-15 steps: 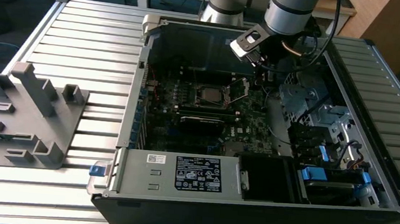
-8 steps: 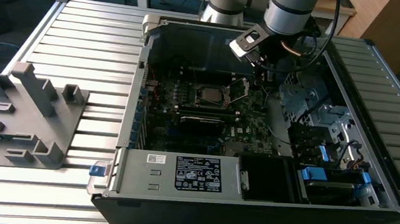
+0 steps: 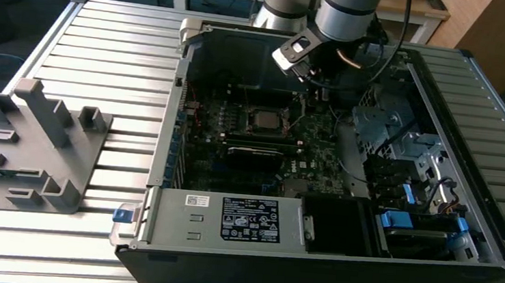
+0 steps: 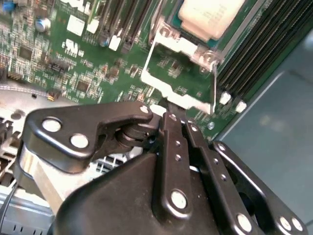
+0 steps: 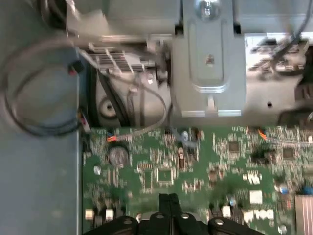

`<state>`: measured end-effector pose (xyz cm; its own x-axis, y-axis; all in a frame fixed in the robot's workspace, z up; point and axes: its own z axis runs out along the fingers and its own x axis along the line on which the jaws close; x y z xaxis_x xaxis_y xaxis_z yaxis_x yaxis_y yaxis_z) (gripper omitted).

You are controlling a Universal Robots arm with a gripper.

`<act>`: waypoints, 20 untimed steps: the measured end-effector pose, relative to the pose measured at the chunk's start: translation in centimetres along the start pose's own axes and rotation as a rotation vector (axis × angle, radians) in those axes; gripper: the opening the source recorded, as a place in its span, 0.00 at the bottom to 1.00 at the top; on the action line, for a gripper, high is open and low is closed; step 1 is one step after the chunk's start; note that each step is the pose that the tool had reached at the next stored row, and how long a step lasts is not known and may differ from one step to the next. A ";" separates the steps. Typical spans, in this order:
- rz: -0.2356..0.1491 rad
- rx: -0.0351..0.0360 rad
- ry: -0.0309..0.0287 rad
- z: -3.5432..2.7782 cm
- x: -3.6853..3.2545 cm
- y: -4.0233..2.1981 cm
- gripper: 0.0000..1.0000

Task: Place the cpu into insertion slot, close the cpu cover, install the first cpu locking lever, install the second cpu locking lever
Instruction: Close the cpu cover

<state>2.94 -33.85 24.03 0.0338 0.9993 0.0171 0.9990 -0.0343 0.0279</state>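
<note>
Slatted metal bench in the exterior view, wooden furniture behind it, an open case lying on it and a grey fixture beside that, toward the exterior view's left. Inside the case, green board, labelled power supply at the near end, blue clips toward the exterior view's right. Over the far end of the case, arm, with end effector low over the board. Clenched, fingers pressed together in both wrist views, grasping nothing. Tips right at the free edge of the cover; cannot tell whether touching. Cover open, off the slot, board visible through its window. Already seated flat in the slot: cpu, pale metal top up, just past the cover's hinged edge. Long dark memory slots running beside the slot. In the exterior view, slot near the middle of the board, well apart from the power supply, a long black module between the two. In the first wrist view, grey metal bracket, round fan and looped cables beyond the board's edge
</note>
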 end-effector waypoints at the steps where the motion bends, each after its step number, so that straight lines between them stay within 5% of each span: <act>1: 0.000 -0.0031 0.0001 -0.02 -0.02 -0.48 0.11; 10: 0.000 -0.0229 0.0008 -0.12 -0.14 -4.25 0.11; 20: 0.000 -0.0231 0.0009 -0.12 -0.15 -4.33 0.11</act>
<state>-1.39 -33.85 24.03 0.0334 0.9993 0.0180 0.9981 -0.0343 0.0510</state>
